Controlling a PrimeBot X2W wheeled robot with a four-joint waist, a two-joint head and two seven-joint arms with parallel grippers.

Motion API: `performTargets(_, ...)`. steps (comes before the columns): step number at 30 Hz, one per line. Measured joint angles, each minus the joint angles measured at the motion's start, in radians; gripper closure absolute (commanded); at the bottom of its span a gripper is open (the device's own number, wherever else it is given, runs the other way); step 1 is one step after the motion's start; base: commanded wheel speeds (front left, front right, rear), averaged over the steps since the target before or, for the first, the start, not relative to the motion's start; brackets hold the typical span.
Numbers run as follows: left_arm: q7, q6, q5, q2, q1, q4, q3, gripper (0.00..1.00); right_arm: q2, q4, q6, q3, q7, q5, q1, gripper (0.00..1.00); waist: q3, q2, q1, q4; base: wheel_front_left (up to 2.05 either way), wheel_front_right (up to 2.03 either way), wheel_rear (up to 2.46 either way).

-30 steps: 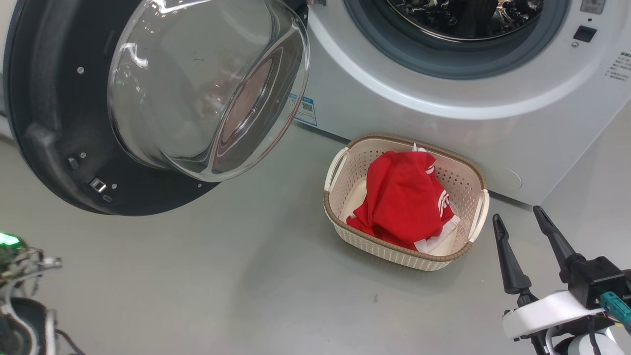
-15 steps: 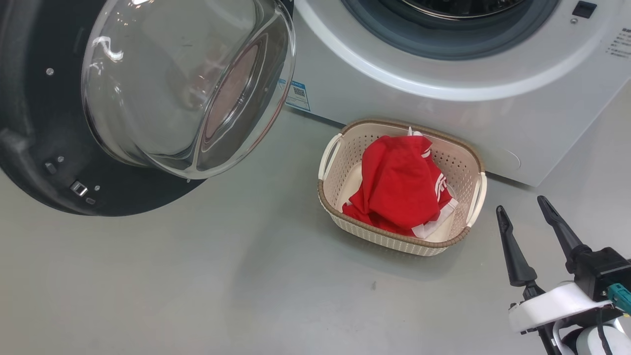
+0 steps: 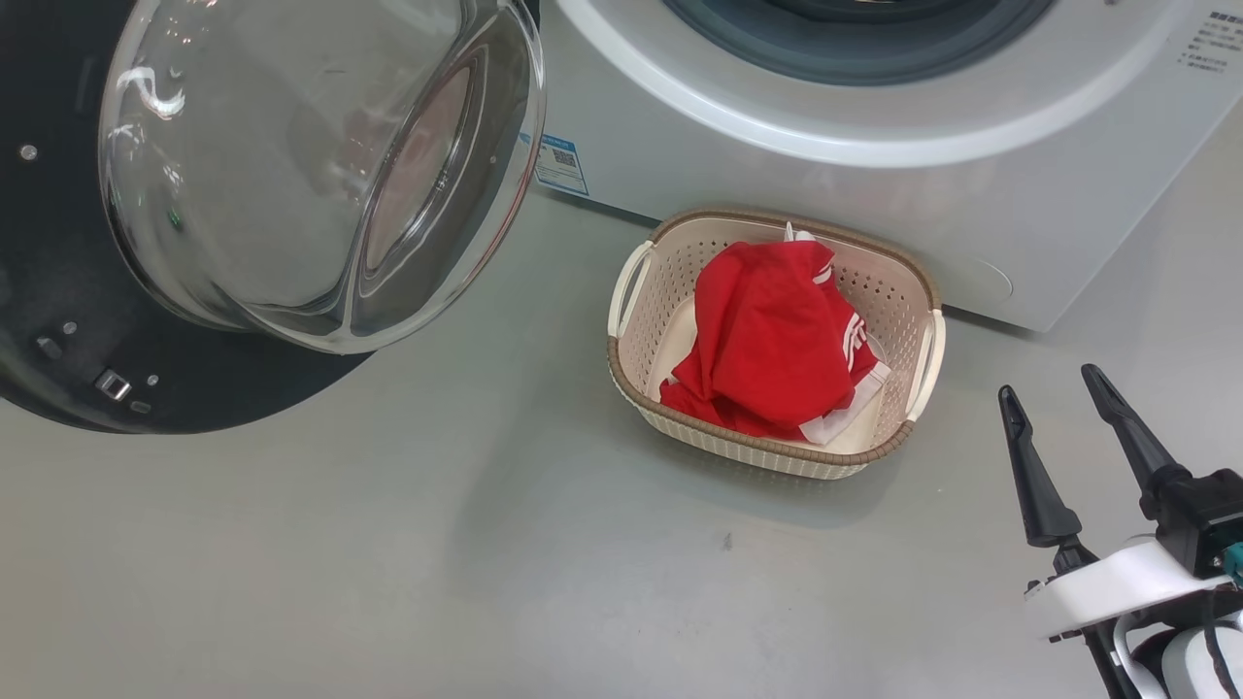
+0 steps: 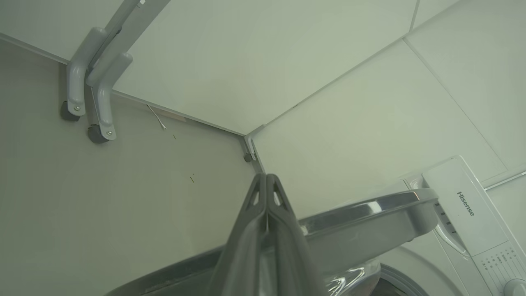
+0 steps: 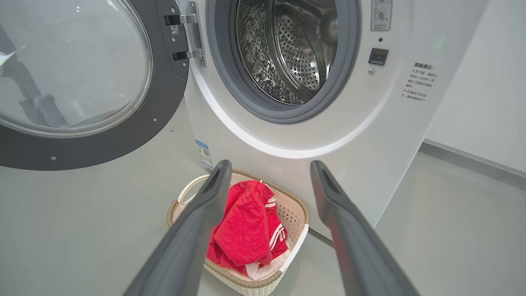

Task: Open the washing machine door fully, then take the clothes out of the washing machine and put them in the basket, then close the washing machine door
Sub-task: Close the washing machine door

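The door (image 3: 291, 194) stands swung wide at the left of the machine (image 3: 825, 184), glass bowl bulging outward. The drum (image 5: 287, 49) shows its perforated steel through the opening. The red clothes (image 3: 767, 340) lie heaped in the basket (image 3: 757, 454), which sits on the floor (image 3: 388, 563) just before the machine. The right gripper (image 3: 1049, 383) hangs right of the basket, jaws spread wide, holding nothing. The left gripper (image 4: 266, 179) has its fingers pressed together, empty, near the door's edge.

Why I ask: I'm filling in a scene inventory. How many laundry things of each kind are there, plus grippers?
Washing machine: 1
Door: 1
Basket: 1
Heap of red clothes: 1
Grippers: 2, left gripper and right gripper
Total: 6
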Motion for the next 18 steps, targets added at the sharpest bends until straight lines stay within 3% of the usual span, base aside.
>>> performTargets(18,0.12,0.0,-0.024,0.026,-0.042,0.126,-0.08,1.0,-0.007,-0.017,0.009,-0.006,0.013,0.0,0.0,0.0,0.012,0.0,0.0,0.0,0.0,0.0,0.0)
